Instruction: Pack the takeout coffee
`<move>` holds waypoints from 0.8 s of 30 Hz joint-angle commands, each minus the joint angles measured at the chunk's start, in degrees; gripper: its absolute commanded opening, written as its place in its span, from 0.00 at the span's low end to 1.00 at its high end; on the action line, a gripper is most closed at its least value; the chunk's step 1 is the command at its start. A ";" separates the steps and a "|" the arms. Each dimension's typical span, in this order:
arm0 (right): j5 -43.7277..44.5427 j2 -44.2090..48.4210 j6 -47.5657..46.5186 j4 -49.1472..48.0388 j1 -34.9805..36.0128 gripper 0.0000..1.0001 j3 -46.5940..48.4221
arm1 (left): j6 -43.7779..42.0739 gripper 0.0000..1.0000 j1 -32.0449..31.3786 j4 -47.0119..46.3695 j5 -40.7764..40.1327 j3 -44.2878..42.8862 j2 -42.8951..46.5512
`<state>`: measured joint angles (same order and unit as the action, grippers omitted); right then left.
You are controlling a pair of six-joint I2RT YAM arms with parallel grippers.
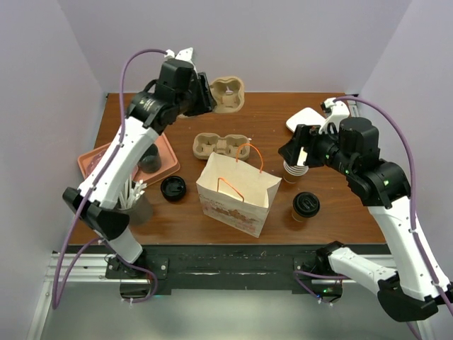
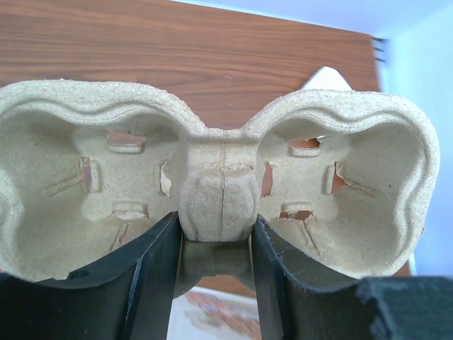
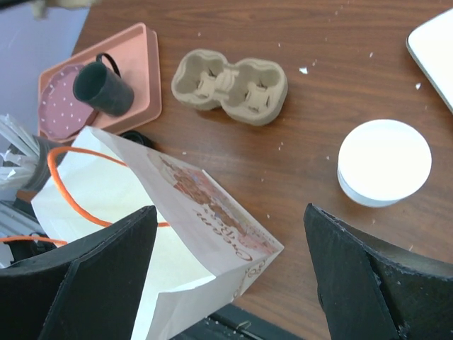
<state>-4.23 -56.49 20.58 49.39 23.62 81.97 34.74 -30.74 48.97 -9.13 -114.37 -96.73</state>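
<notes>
The takeout coffee (image 1: 306, 205), a tan paper cup with a black sip lid, stands on the table right of the open paper bag (image 1: 237, 193). It is out of both wrist views. My right gripper (image 1: 294, 152) is open and empty, hovering above the bag's right edge (image 3: 212, 219) and the stack of lidless cups (image 1: 294, 171); its fingers (image 3: 92, 276) stand wide apart. My left gripper (image 1: 205, 95) is shut on the centre ridge of a pulp cup carrier (image 2: 219, 198) and holds it in the air at the back of the table.
A second pulp carrier (image 1: 221, 145) lies behind the bag. A loose black lid (image 1: 173, 188) lies left of the bag. A pink tray (image 1: 95, 161) with a dark cup is at the left, with straws (image 1: 131, 193) in front of it. A white object (image 1: 304, 119) lies back right.
</notes>
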 commanded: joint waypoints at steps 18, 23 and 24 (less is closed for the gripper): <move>-20.72 3.23 -8.26 -10.54 0.03 0.86 -8.58 | -4.15 0.51 0.24 18.87 29.69 6.97 20.97; -23.72 5.16 -8.72 -18.17 0.03 0.88 -12.01 | -4.33 0.51 0.24 19.23 33.99 7.23 20.79; -23.20 5.34 -8.54 -18.79 0.03 0.88 -12.97 | -4.33 0.51 0.24 19.15 34.17 7.40 20.88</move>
<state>-24.14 -53.32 13.80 38.39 23.62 71.57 31.83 -30.74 67.00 18.17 -107.37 -76.38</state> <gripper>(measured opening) 0.873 0.508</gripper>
